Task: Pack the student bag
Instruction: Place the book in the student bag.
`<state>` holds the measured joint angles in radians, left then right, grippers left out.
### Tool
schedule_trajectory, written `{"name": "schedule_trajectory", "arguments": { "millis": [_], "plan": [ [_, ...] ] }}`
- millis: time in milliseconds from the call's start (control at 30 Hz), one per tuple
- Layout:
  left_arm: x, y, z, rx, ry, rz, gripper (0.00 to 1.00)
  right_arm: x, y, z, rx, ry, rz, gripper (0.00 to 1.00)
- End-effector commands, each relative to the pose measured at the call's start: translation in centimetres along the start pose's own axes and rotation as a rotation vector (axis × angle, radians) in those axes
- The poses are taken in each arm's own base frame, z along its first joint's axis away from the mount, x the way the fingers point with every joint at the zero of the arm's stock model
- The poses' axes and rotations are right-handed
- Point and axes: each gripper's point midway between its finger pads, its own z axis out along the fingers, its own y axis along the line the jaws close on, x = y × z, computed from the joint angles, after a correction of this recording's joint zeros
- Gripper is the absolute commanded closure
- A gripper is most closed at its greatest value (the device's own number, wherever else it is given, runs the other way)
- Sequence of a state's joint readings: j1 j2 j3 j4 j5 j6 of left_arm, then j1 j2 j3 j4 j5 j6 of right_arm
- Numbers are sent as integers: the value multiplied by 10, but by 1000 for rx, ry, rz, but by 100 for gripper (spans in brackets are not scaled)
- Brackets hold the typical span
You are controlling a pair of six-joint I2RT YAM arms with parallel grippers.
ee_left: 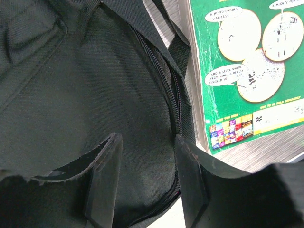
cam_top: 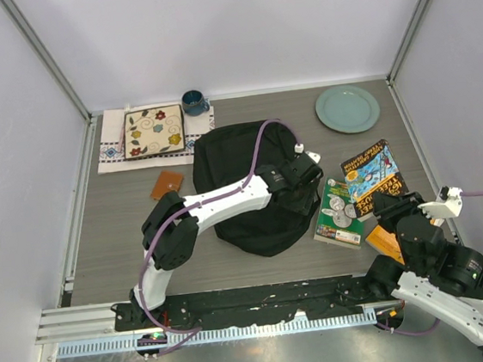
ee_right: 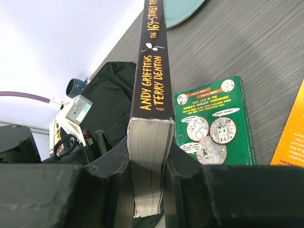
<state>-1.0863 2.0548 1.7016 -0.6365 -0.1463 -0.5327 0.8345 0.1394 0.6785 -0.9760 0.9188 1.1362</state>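
The student bag, a large black backpack, lies mid-table. My left gripper is open over its right edge; in the left wrist view black fabric and the bag's zipper lie between its fingers, which hold nothing. My right gripper is shut on a blue-covered, black-spined book, right of the bag. In the right wrist view the gripper clamps the book at its page end, spine up. The bag lies beyond, to the left.
A green book lies flat between the bag and the held book, also in the wrist views. An orange book lies near my right arm. A green plate, blue mug, patterned tray on a cloth and brown card sit farther back.
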Motion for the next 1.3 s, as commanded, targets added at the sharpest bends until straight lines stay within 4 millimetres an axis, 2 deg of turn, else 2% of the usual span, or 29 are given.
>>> {"name": "schedule_trajectory", "arguments": {
  "millis": [0,133,200,400,600,633,900,1033,1167,1200,1267],
  "plan": [
    [-9,-12,-9,68,-44,-1,46,-18,7,-1,-17,-72,97,96],
    [-13,-22,-13,126,-73,-30,36,-18,7,-1,-17,-70,100,96],
    [-12,-24,-10,137,-68,-37,36,-17,7,-1,-18,-69,105,96],
    [-5,-22,-3,122,-40,-40,39,-20,7,-2,-18,-74,106,96],
    [9,-8,2,65,-2,-19,47,-19,6,-2,-17,-73,111,95],
    [12,-6,3,55,7,-15,53,-19,6,-2,-17,-73,112,96],
    [26,0,8,41,40,-4,63,-19,6,-2,-17,-73,111,95],
    [29,1,10,38,49,-2,73,-20,6,-2,-19,-77,113,95],
    [28,0,10,43,50,3,92,-19,5,-2,-16,-76,111,95],
    [26,0,9,46,44,4,100,-19,5,-2,-17,-76,113,95],
    [25,0,7,44,41,13,100,-19,5,-2,-17,-76,116,95]
  ]
}}
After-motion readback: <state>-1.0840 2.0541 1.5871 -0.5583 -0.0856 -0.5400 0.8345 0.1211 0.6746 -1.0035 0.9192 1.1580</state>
